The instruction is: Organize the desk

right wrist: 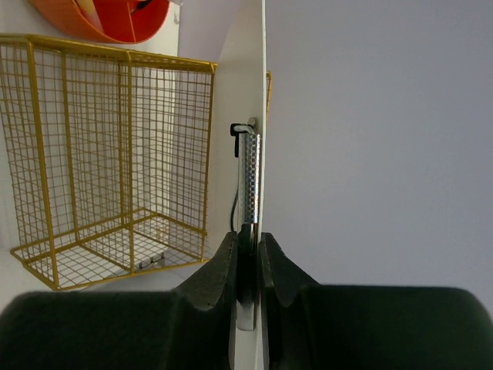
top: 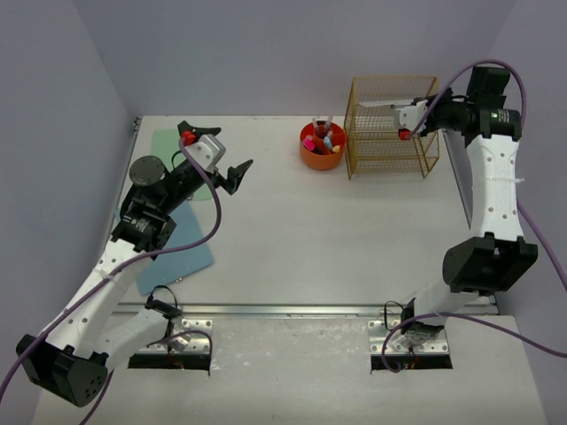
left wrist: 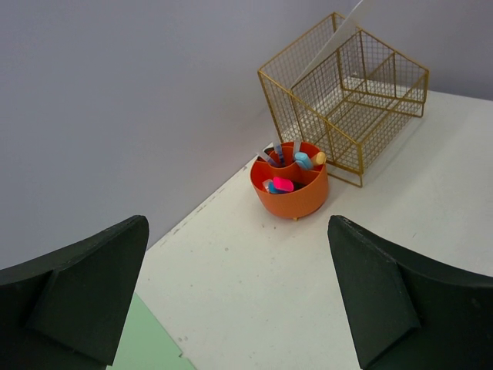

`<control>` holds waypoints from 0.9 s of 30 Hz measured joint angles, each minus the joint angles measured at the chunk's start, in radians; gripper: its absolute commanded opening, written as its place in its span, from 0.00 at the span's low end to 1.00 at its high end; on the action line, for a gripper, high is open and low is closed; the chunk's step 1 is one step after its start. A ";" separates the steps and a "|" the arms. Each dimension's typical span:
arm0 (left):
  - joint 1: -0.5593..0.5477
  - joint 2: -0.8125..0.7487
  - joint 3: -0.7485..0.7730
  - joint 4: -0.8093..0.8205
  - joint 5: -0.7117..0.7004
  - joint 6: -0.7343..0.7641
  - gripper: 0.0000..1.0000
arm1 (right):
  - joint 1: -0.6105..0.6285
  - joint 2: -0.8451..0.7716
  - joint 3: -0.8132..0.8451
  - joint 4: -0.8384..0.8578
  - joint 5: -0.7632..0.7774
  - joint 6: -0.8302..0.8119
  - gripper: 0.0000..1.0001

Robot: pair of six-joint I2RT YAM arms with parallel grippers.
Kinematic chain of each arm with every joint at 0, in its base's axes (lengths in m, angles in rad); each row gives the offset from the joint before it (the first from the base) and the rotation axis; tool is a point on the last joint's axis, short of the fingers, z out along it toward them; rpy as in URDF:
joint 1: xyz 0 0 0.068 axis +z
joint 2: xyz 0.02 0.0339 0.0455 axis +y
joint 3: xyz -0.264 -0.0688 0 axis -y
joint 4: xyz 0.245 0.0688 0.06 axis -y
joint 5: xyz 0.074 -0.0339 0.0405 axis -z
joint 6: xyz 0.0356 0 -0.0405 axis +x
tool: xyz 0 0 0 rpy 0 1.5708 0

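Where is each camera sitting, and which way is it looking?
Top external: fixed above and behind the bases, looking down on the desk; the left arm and right arm show.
Left wrist: faces across the desk at the orange pen cup and gold wire rack; the left end effector shows open fingers.
Right wrist: looks along the right end effector, shut on a thin white board close to the rack.
Shared: all three show rack and cup.
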 measured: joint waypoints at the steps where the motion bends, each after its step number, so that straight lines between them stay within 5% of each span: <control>1: 0.000 0.000 -0.001 0.000 0.000 0.000 1.00 | -0.001 0.003 -0.002 0.004 0.001 -0.001 0.22; 4: 0.000 0.000 -0.001 0.001 0.000 0.000 1.00 | -0.002 0.014 -0.002 0.031 0.001 0.000 0.45; 7: 0.000 0.000 -0.001 0.001 -0.001 0.000 1.00 | -0.002 0.030 -0.002 0.085 0.000 0.023 0.55; 27: 0.000 0.037 0.000 -0.002 -0.044 0.000 1.00 | 0.000 0.256 0.066 0.659 0.101 0.324 0.65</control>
